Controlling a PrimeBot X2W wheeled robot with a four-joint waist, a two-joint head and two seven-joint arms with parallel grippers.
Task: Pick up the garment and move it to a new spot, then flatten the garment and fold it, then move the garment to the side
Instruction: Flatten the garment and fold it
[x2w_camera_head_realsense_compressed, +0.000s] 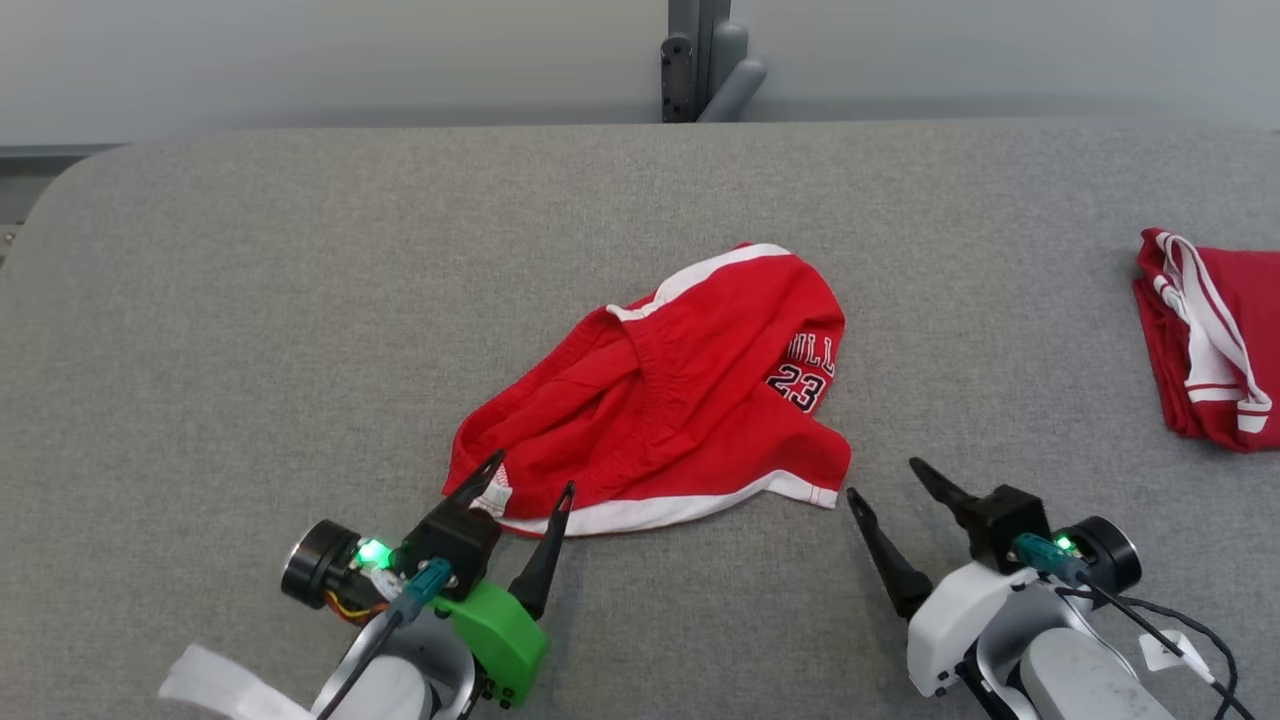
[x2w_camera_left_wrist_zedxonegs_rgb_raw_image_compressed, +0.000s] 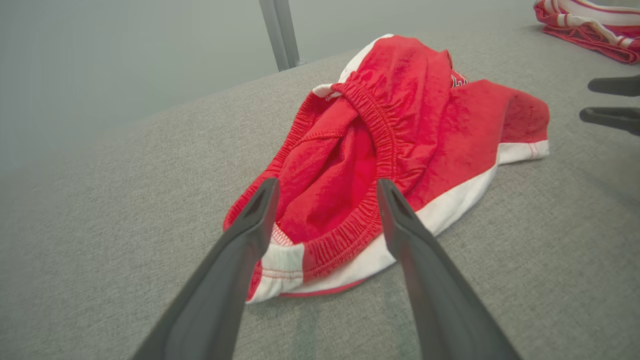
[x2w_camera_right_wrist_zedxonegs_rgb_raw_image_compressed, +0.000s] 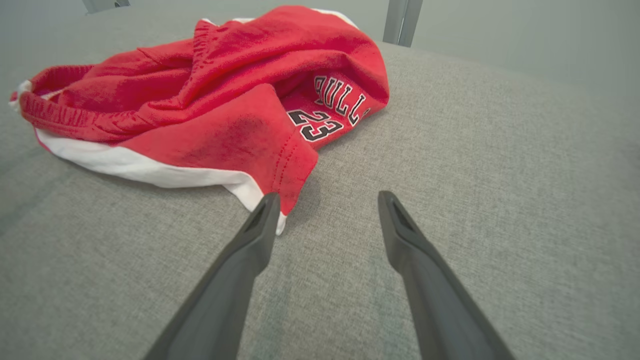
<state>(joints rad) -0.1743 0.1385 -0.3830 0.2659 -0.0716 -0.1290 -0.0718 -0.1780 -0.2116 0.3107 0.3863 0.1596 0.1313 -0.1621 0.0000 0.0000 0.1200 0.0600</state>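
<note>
Holding the left fingers (x2w_camera_head_realsense_compressed: 563, 503) spread wide and gripping nothing, straddling the near corner of the garment (x2w_camera_head_realsense_compressed: 660, 400) and taking in its elastic waistband and a white tab between the tips in the left wrist view; touching the cloth or hanging just above it, impossible to tell. Holding the right fingers (x2w_camera_head_realsense_compressed: 864, 512) just as wide and just as empty, low over bare tabletop (x2w_camera_head_realsense_compressed: 250, 300), one tip just beside the garment's white-hemmed corner. Leaving the garment lying crumpled ahead of and between both pairs of fingers, red with white trim, the number 23 facing up on the side nearer the right fingers. Showing a second garment (x2w_camera_head_realsense_compressed: 1210, 340), red and white, folded, well off beyond the right fingers.
</note>
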